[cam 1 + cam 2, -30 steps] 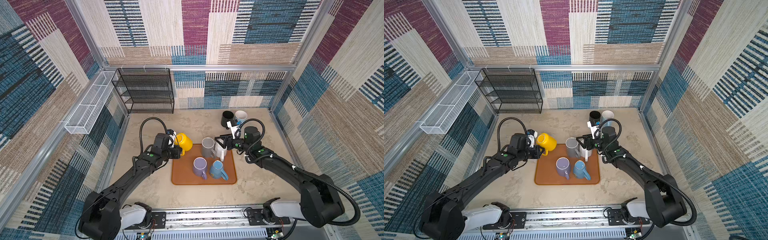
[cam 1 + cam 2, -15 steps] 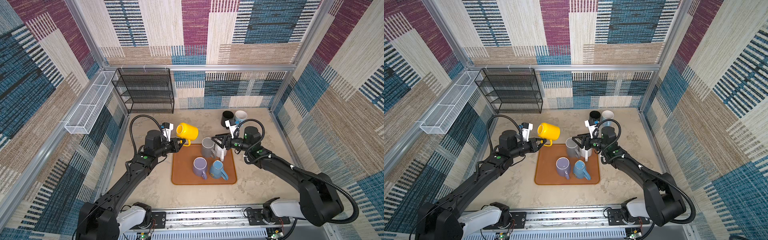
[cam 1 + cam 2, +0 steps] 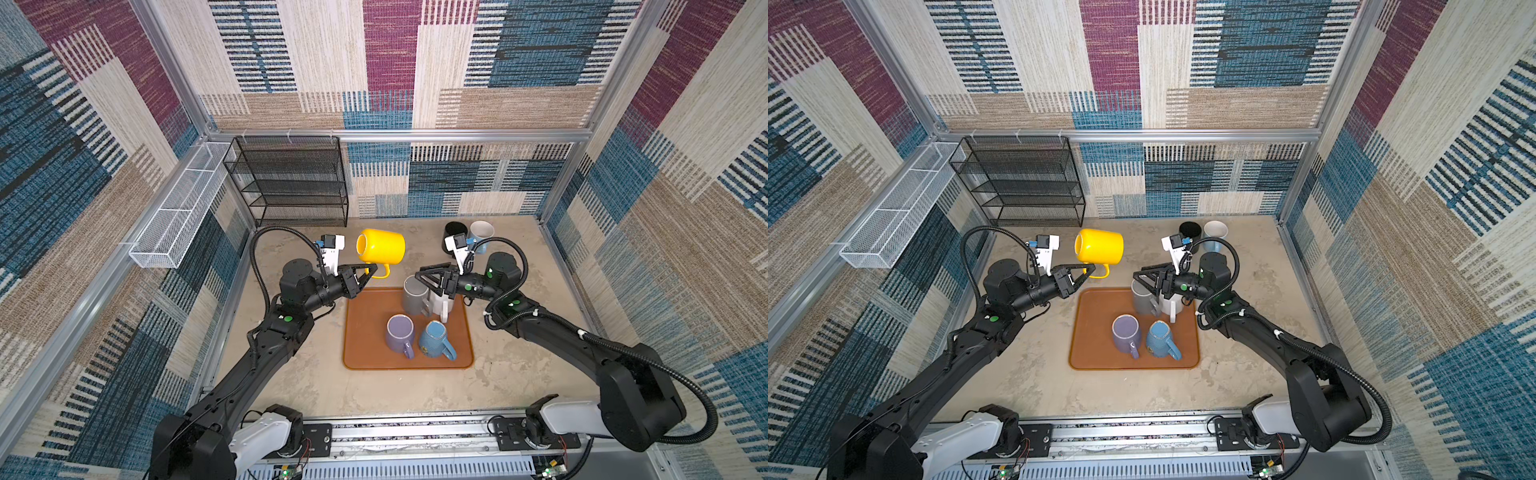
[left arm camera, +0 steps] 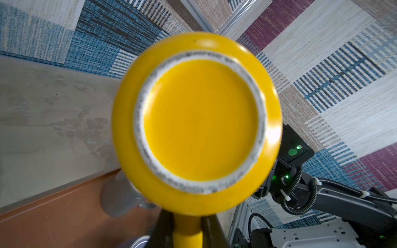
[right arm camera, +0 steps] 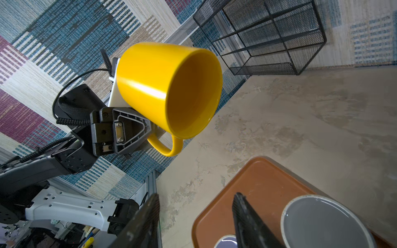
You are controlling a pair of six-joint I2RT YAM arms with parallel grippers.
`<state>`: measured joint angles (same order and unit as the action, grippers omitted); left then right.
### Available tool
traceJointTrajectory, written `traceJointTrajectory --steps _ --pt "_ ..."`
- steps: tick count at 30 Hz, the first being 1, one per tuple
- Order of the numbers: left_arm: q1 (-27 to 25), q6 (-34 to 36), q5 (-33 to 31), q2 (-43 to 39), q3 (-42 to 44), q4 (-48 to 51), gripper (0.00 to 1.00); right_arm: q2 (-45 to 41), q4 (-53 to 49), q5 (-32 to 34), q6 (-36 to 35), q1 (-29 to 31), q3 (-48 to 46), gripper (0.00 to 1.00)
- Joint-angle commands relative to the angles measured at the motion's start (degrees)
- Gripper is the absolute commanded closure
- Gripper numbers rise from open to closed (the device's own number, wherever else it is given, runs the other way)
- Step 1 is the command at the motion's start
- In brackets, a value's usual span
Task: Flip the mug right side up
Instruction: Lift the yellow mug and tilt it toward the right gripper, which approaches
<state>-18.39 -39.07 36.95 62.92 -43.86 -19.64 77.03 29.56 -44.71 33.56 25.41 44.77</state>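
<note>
Yellow mug (image 3: 380, 246), pinched by its handle (image 3: 380, 272) in the closed left gripper (image 3: 368, 274), is now raised sideways at the tray's (image 3: 365, 328) eleven o'clock, judged half righted; the half-open right gripper (image 3: 424, 275) is empty.

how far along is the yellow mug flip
Done: the left gripper is shut on the handle of the yellow mug, which is off the table. In hand: it is on its side in the air, mouth toward the right gripper, which is open and empty near the gray mug. To do: turn the mouth upward and set it down.
</note>
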Motion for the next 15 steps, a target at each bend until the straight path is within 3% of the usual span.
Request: traceJointTrajectory --steps 1,15 --pt "0.0 -2.9 3.1 -0.4 0.4 -13.3 1.0 -0.3 4.6 -2.0 2.3 0.7 1.0 0.42" --pt "-0.1 -10.6 5.8 2.0 1.9 -30.9 1.0 0.3 9.8 -3.5 5.3 2.5 2.6 0.41"
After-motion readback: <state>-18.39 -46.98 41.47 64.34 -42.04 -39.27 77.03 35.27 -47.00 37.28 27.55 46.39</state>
